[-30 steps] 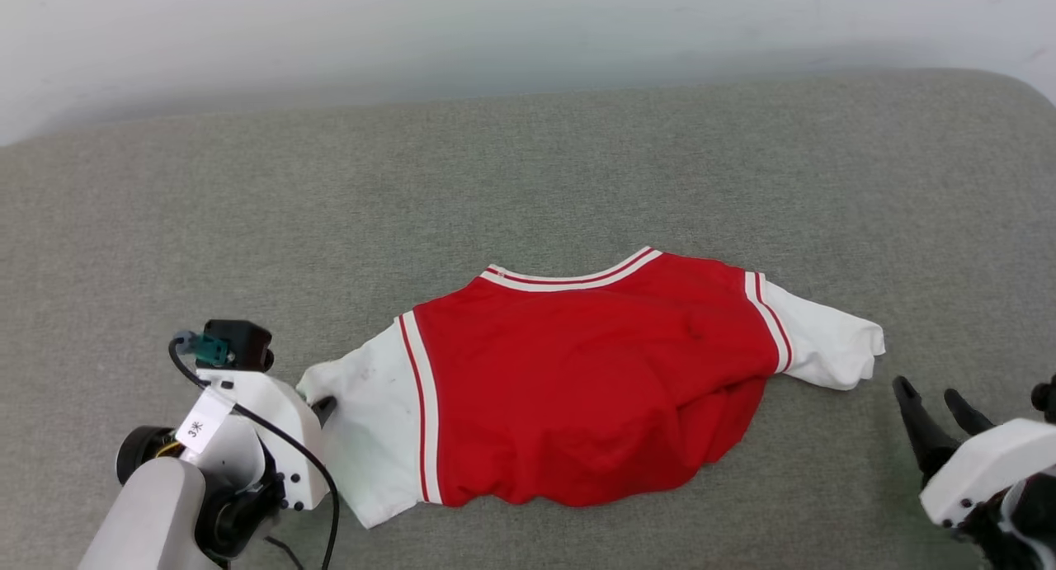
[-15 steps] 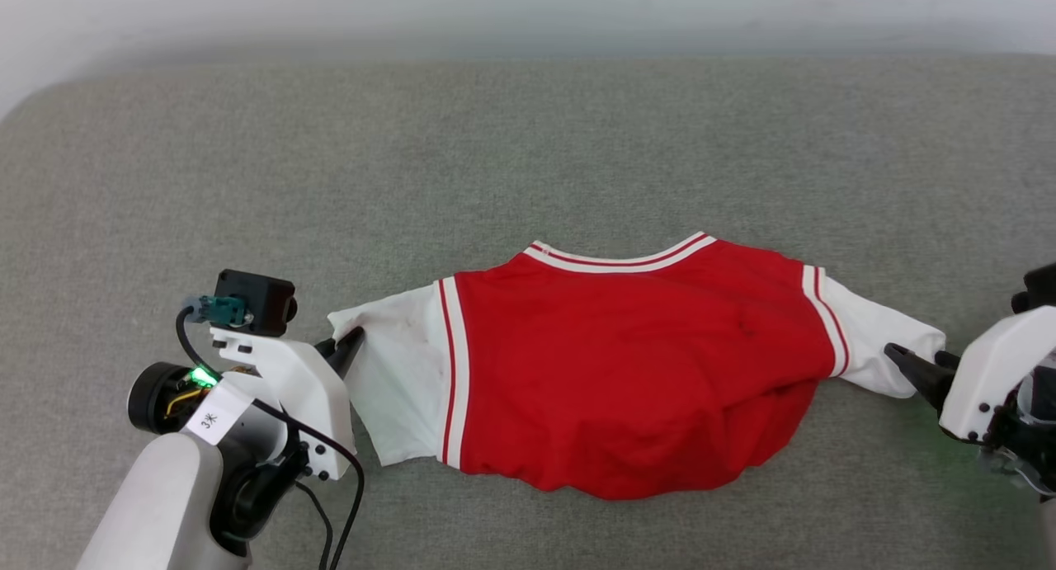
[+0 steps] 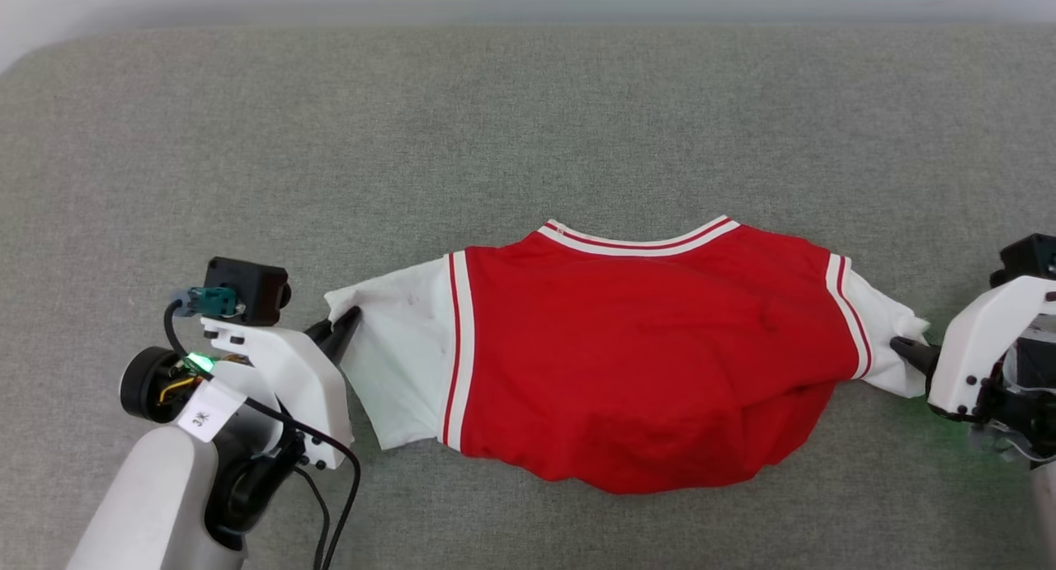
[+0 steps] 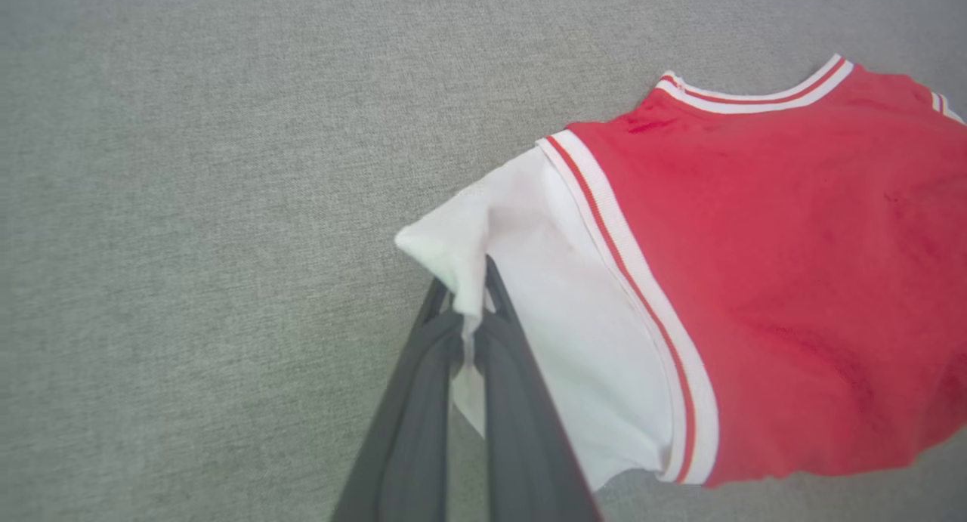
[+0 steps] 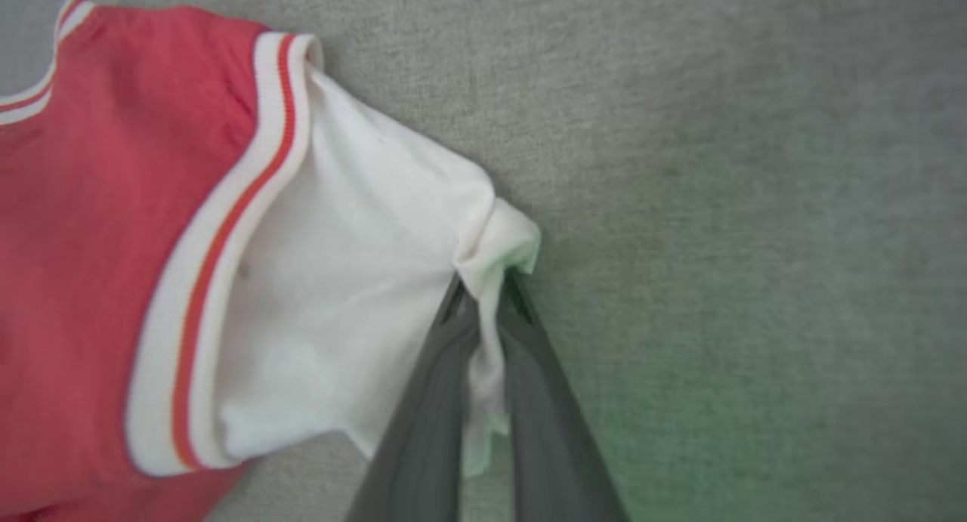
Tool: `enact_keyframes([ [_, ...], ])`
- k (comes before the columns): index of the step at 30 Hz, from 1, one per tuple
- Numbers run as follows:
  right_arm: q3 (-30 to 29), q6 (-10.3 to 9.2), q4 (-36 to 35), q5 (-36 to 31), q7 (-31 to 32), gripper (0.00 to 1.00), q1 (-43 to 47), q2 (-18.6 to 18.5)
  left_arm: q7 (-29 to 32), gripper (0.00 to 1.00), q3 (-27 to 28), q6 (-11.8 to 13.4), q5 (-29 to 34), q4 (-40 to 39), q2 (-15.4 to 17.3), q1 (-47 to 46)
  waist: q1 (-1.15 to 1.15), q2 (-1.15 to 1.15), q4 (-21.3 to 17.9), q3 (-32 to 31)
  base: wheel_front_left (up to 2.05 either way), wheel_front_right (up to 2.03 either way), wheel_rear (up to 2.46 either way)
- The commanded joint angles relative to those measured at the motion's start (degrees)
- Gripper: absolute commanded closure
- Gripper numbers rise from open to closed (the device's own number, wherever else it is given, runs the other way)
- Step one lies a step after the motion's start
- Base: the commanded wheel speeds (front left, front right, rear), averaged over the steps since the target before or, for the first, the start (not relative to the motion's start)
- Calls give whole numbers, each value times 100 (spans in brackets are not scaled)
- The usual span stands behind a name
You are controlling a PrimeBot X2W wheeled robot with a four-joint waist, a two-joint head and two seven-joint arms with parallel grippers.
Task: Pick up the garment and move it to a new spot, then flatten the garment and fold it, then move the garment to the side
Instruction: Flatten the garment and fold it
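Garment: the garment [image 3: 643, 355] lies on the grey fabric surface [image 3: 528, 124], in the near middle of the head view, stretched sideways between the two grippers.
Body: plain red panel facing up, with the striped collar [image 3: 639, 240] at the far edge. The near hem is rounded and uneven and appears to be bunched under.
Left sleeve: the left sleeve [image 3: 404, 364] is white, with a red-and-white band where it meets the body. Its outer corner is drawn out to a point.
Right sleeve: the right sleeve [image 3: 887, 339] is white and gathered into creases toward its outer tip.
Left gripper: the left gripper [image 4: 464, 284] has its dark fingers pressed together, pinching the left sleeve's corner. Cloth sits between the pads.
Right gripper: the right gripper [image 5: 487, 280] has its fingers closed on the right sleeve's tip, with a strip of white cloth trailing down between them.
Contact with surface: I cannot tell whether the pinched sleeve tips are lifted clear of the fabric.
Surroundings: a black cable [image 3: 338, 487] and a paper tag [image 3: 206, 409] are on the left arm. A green glow falls on the surface beside the right gripper.
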Motion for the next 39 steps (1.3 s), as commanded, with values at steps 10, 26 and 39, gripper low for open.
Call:
enact_keyframes([
  [10, 54, 6, -339, -214, -553, 100, -370, -195, -481, 100, 249, 77, 128, 160, 192, -254, 0, 0, -157, -557, 0, 0, 0],
  [26, -267, 3, -594, -1154, -1097, 100, -1878, -164, -1282, 100, 427, -85, 326, 1808, 325, -2679, 0, 0, -268, -697, 0, 0, 0],
  [39, -243, 2, -39, -1768, -2042, 100, -4090, -24, -2376, 100, 173, -88, 1062, 3063, 456, -5086, 0, 0, -440, 48, 0, 0, 0],
])
